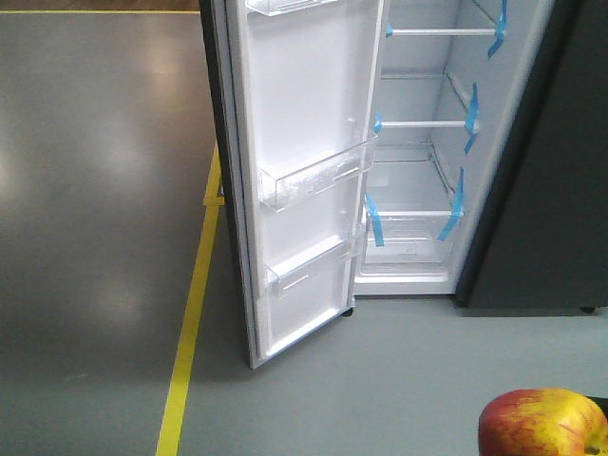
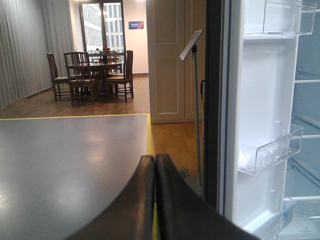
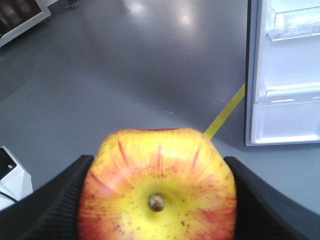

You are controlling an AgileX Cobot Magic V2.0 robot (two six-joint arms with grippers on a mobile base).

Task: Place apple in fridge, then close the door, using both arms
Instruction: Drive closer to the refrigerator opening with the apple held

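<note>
Closest to the right wrist lens, the apple (image 3: 157, 192) shows its stem end, clamped at 9 and 3 o'clock by the right fingers (image 3: 55, 200). It looks firm, light and smooth, yet bruisable, so a moderate squeeze across its widest girth suits. The left fingers (image 2: 142, 200) are pressed together, empty. At 1 o'clock in the front view, the fridge (image 1: 418, 95) stands with its door (image 1: 304, 104) open.

All three views seemingly toward door (image 1: 304, 142)

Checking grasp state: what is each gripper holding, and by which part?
Right gripper clamps the apple by its two opposite sides. Left gripper is shut and holds nothing.
</note>
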